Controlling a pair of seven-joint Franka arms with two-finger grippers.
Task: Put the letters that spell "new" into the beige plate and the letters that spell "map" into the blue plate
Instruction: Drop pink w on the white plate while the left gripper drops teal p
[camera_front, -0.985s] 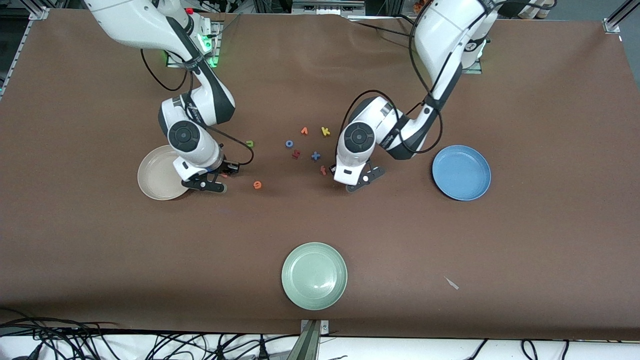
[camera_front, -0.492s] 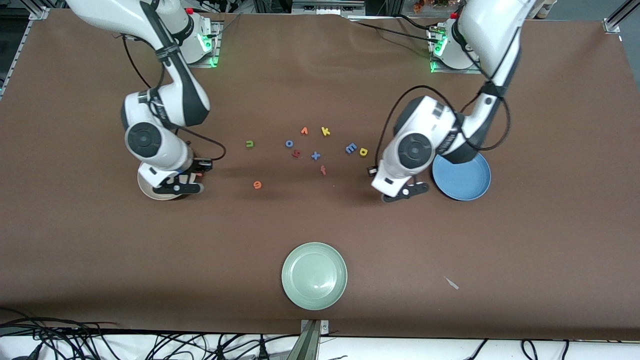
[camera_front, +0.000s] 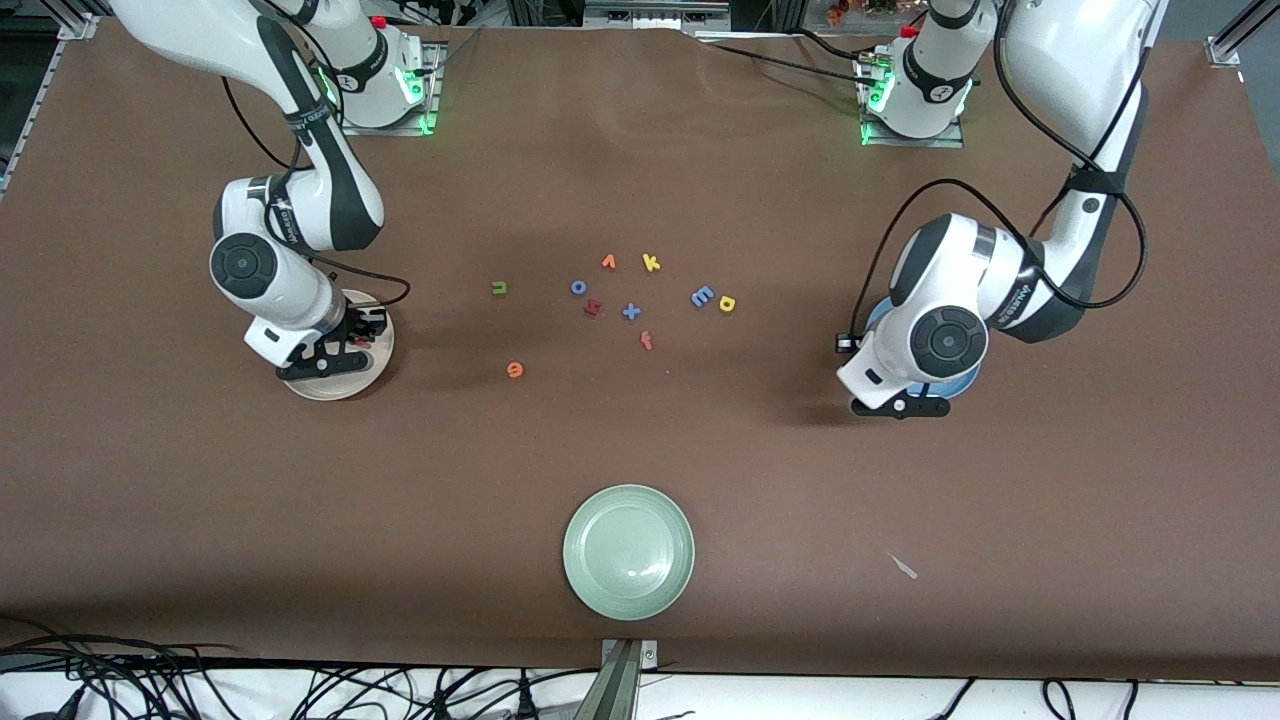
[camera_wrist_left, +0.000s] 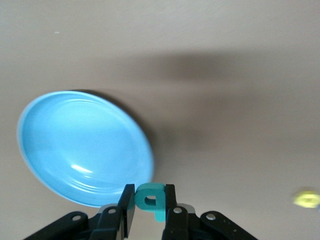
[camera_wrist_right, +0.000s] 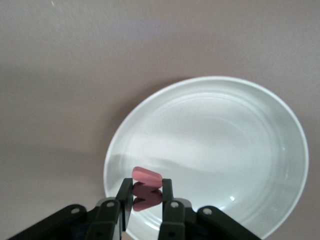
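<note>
Pinkish-red w (camera_wrist_right: 146, 188) pinched in right gripper (camera_wrist_right: 147, 200), over beige plate (camera_front: 370, 372) rim, mid-left of front view. Judgement: carry w inward past rim, lower, then release.

Teal looped letter (camera_wrist_left: 151, 198) clamped in left gripper (camera_wrist_left: 150, 204) just off blue plate (camera_wrist_left: 75, 145) edge, mid-right of front view. Move over plate centre before opening.

Green n (camera_front: 499, 288), orange e (camera_front: 515, 370), light blue m (camera_front: 703, 296), yellow looped letter (camera_front: 727, 303) lie mid-table.

right gripper (camera_front: 330, 352): hovering over the beige plate (camera_front: 345, 385)
left gripper (camera_front: 900, 403): hanging over the blue plate (camera_front: 965, 381) edge
pale green plate (camera_front: 629, 551): sitting nearest the camera
</note>
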